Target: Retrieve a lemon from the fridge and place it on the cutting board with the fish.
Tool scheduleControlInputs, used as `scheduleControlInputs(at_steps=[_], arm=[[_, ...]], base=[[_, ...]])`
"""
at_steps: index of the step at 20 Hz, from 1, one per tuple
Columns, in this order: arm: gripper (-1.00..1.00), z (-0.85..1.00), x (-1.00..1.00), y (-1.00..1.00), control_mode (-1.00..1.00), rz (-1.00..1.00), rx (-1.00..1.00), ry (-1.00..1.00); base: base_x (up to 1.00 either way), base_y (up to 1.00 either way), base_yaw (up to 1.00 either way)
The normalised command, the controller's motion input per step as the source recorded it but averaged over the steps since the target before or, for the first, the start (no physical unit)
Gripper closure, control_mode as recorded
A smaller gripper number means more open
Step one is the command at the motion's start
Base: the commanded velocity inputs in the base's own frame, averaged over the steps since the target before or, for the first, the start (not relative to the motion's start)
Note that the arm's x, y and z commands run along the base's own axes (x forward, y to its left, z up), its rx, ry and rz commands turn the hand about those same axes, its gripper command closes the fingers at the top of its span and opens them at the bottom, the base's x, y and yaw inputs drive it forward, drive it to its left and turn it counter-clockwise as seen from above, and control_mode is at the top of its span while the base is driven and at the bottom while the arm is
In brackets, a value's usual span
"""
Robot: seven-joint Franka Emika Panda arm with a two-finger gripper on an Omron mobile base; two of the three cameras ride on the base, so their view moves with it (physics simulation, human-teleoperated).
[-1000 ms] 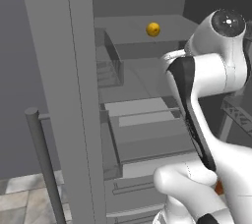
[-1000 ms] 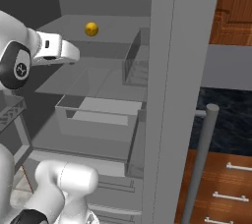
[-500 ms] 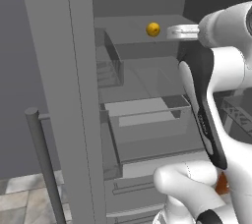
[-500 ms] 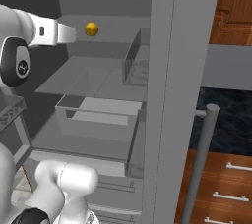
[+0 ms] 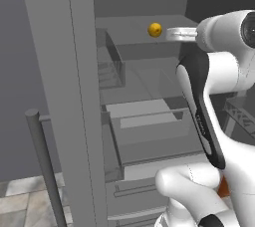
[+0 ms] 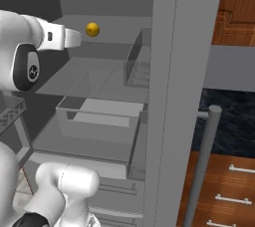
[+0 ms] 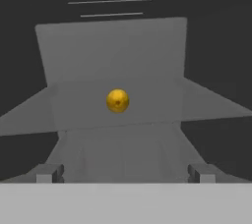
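Observation:
The fridge (image 5: 64,96) stands open, its grey shelves and drawers exposed. On its upper shelf (image 6: 114,27) lies the lemon (image 5: 155,30), small, round and yellow-orange, also seen from the other side as the lemon (image 6: 92,29). My gripper (image 5: 170,33) is level with that shelf, pointing at the fruit from just beside it without touching. In the hand view the lemon (image 7: 117,100) sits dead ahead, centred between my wide-apart fingertips (image 7: 49,173); the gripper (image 7: 125,174) is open and holds nothing. The cutting board and the fish are out of view.
The open fridge door (image 6: 174,96) with its bar handle (image 6: 201,166) stands at the right, another door panel (image 5: 74,71) at the left. A clear door bin (image 6: 137,64) and a pulled-out drawer (image 5: 149,126) lie below the shelf. Wooden drawers (image 6: 224,191) are at the right.
The arm has lifted the hand slightly at the top shelf, then pushed the fingers closer to the lemon. The lemon has not moved.

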Motion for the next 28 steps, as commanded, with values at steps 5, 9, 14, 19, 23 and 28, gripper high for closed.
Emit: scheduleControlInputs(at_steps=[5,9,14,19,23,28], arm=[[-1.00,0.00,0.10,0.00,-1.00,0.03,0.06,0.17],[-1.00,0.00,0.13,0.00,-1.00,0.00,-0.01,0.18],[-1.00,-0.01,0.08,0.00,-1.00,0.00,-0.01,0.02],[-1.00,0.00,0.20,0.00,-1.00,0.00,0.00,0.00],[-1.00,0.00,0.48,0.00,-1.00,0.00,0.00,0.00],[-1.00,-0.04,0.63,0.00,-1.00,0.00,0.00,0.00]], base=[[0.00,0.00,0.00],[0.00,0.00,0.00],[0.00,0.00,0.00],[0.00,0.00,0.00],[0.00,0.00,0.00],[0.00,0.00,0.00]])
